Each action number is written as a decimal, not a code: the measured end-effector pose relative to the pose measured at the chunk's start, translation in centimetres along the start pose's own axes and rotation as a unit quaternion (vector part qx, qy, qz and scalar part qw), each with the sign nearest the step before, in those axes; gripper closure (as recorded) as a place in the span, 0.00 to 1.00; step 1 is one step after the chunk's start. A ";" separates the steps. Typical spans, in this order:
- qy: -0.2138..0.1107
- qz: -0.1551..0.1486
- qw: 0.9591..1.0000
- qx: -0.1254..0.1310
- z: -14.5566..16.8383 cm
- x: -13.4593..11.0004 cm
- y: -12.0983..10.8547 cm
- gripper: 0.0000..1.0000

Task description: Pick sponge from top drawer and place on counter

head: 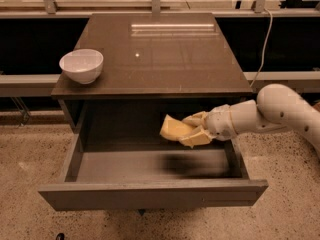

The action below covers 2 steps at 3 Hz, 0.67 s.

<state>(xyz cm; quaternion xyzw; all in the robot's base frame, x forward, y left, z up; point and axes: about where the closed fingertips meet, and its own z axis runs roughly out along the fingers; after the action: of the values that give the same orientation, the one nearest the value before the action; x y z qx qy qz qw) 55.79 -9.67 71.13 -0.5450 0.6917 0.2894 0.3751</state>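
Note:
The top drawer (pixel 150 194) is pulled fully open below the counter (pixel 160 54). My gripper (pixel 192 129) reaches in from the right, over the drawer's right half. Its pale yellow fingers (pixel 196 138) are shut on the sponge (pixel 172 128), a yellow-tan soft block. The sponge hangs clear above the drawer floor, just below the counter's front edge. Its dark shadow lies on the drawer floor beneath it.
A white bowl (pixel 81 65) stands on the counter's front left corner. My white arm (pixel 280 109) comes in from the right, past the drawer's right wall. A cable (pixel 262 44) hangs at the counter's right. Speckled floor (pixel 30 154) surrounds the cabinet.

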 end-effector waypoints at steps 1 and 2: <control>-0.010 -0.054 0.998 0.002 -4.2 -3.9 2.3 1.00; -0.008 -0.100 0.995 0.009 -7.3 -6.9 4.0 1.00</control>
<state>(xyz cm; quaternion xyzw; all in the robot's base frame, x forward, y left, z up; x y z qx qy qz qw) 51.29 -10.93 80.88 -0.6059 0.6333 0.2488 0.4122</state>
